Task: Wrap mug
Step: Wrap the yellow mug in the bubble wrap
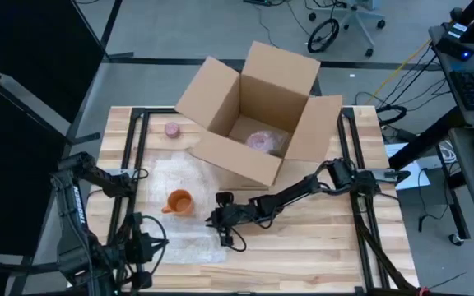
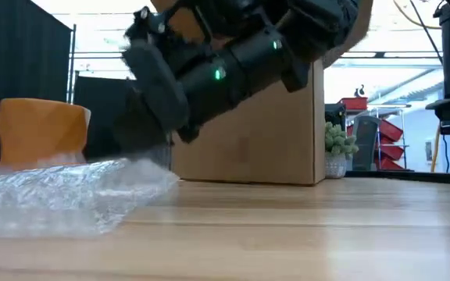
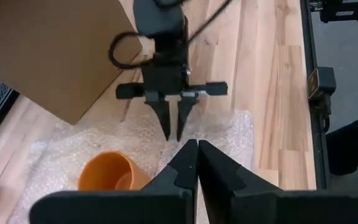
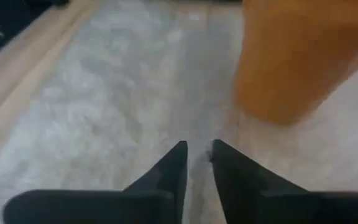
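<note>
An orange mug (image 1: 179, 201) stands upright on a sheet of clear bubble wrap (image 1: 167, 234) spread on the wooden table's left half. My right gripper (image 1: 217, 219) reaches in from the right. It is low over the wrap's right edge, just right of the mug (image 4: 291, 62), and its fingers (image 3: 168, 124) are a narrow gap apart and point down at the wrap (image 3: 229, 130). My left gripper (image 3: 196, 146) is shut with nothing in it and hovers near the wrap's near edge (image 1: 142, 247). My right gripper has its fingertips (image 4: 180, 152) right at the bubble wrap's surface (image 4: 194, 118), close beside the mug's base. I cannot tell whether they touch the wrap.
An open cardboard box (image 1: 253, 115) stands at the far middle of the table with a wrapped pink thing (image 1: 262, 141) inside. A small pink object (image 1: 172, 129) lies to the box's left. Bare wood (image 1: 319, 238) lies to the right of the wrap.
</note>
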Robot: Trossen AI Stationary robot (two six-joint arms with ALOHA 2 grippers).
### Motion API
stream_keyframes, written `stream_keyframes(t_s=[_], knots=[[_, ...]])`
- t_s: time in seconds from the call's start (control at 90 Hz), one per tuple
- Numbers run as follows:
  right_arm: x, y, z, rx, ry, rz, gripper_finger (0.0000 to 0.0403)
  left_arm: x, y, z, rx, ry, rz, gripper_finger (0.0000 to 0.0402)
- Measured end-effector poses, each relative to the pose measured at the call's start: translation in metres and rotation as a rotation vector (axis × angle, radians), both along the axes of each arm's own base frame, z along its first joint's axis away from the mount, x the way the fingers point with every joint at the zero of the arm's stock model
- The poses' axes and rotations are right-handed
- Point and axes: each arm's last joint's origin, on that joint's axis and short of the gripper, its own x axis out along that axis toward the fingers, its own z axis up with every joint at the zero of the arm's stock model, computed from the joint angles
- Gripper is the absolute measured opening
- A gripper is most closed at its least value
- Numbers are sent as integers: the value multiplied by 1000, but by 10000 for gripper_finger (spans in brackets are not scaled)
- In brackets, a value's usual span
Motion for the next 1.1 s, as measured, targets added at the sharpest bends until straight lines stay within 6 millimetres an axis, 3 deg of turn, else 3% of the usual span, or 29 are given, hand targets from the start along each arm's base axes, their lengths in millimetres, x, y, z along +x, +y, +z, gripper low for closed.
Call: stream_keyframes(t_s=[0.133,0.289,0.478,0.833,1.1], knots=[[-3,-1,30,-27,-66,20,6,0,0,0,0,0,0,0],[-8,-4,59,-76,-127,-5,3,0,0,0,0,0,0,0],[-10,-28,85,-188,-187,-165,1,0,0,0,0,0,0,0],[-3,-98,87,-289,-159,-339,1,0,0,0,0,0,0,0],[-3,-107,86,-368,-134,-323,0,13,4,-1,-40,15,41,0]])
